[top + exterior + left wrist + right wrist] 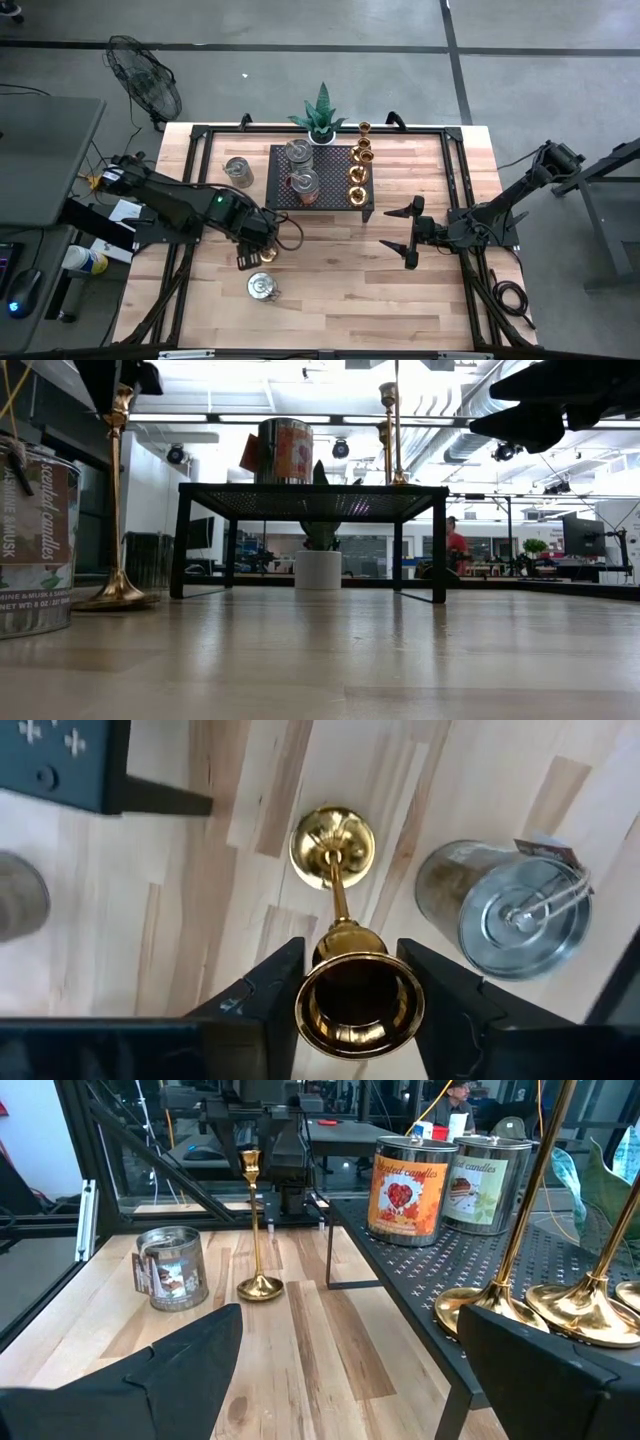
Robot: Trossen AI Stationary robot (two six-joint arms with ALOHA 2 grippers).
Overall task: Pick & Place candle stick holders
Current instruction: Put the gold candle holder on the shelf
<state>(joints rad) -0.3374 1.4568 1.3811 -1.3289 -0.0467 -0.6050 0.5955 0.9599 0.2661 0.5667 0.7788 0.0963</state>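
Left wrist view looks straight down the slim brass-gold candle stick holder: its cup sits between the left claw fingers, which stand narrow and close around it, though whether they press it I cannot tell. Its round base rests on the pale wooden surface, so its long axis runs upright, in line with the claw above. A lidded metal candle tin stands just beside it. From above, the black perforated metal rack lies further back, toward the green plant. The right claw hangs wide and empty, well apart; the left arm is plainly nearer
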